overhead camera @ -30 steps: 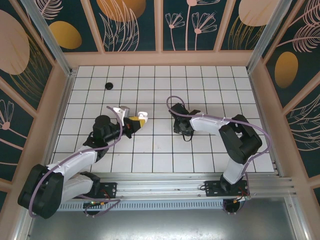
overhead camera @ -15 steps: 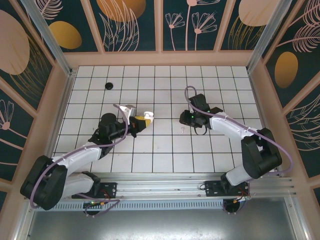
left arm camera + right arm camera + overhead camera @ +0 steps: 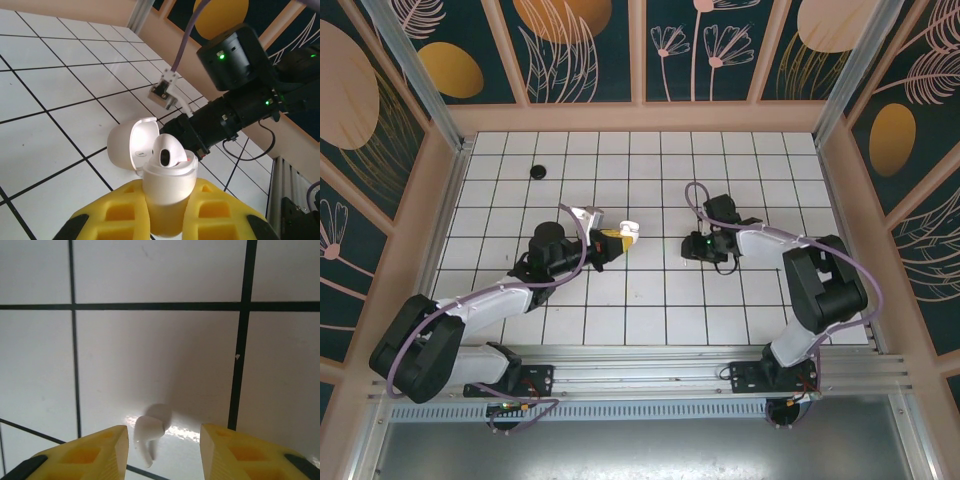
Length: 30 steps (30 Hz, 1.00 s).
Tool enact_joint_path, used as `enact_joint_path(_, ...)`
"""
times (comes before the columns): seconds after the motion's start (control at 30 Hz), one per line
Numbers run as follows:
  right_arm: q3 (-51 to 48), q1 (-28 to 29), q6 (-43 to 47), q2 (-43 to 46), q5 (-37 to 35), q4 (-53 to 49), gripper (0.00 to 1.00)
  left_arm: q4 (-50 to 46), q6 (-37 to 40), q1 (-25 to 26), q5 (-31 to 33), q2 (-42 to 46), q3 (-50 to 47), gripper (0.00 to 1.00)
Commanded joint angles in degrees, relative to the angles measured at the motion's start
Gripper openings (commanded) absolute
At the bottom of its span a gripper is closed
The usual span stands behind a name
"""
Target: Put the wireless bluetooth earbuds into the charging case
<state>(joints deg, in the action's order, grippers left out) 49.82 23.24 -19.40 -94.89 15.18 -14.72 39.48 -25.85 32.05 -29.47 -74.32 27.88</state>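
Note:
My left gripper (image 3: 167, 202) is shut on the white charging case (image 3: 167, 182), held upright off the tiles with its lid (image 3: 131, 148) swung open. One white earbud (image 3: 168, 149) sits in the case, its dark oval facing me. From above, the left gripper (image 3: 616, 238) and the case (image 3: 628, 230) are left of centre. A second white earbud (image 3: 148, 432) lies on a tile between the yellow fingers (image 3: 95, 452) of my right gripper (image 3: 164, 440), which is open with a gap on both sides. The right gripper (image 3: 696, 247) points down just right of centre.
A black round puck (image 3: 538, 171) lies at the back left of the white tiled floor (image 3: 650, 300). Wooden walls (image 3: 640, 117) close in the back and both sides. The right arm's black wrist (image 3: 235, 107) hangs close in front of the held case.
My left gripper has carried the open case a little to the right. The right gripper lifted and swung right, then came down over the loose earbud, with its jaws a little wider.

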Motion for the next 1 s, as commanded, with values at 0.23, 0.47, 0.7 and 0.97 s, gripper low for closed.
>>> enact_joint_path(0.23,3.0,2.2,1.4,-4.4,-1.3,0.5,0.42,2.0,-0.4,0.4,0.3,-0.4,1.1,0.0)
enact_joint_path(0.47,3.8,3.8,0.4,-6.1,-1.8,-0.4,0.38,1.5,-0.1,0.5,0.6,0.0,0.8,0.0)
enact_joint_path(0.7,4.2,6.1,-2.4,-6.4,-2.7,-1.5,0.35,1.2,0.1,0.4,0.8,0.3,0.5,0.0)
enact_joint_path(0.97,6.7,8.6,-5.7,-7.3,-6.0,-5.7,0.33,1.0,0.3,0.4,1.0,0.7,0.4,0.0)
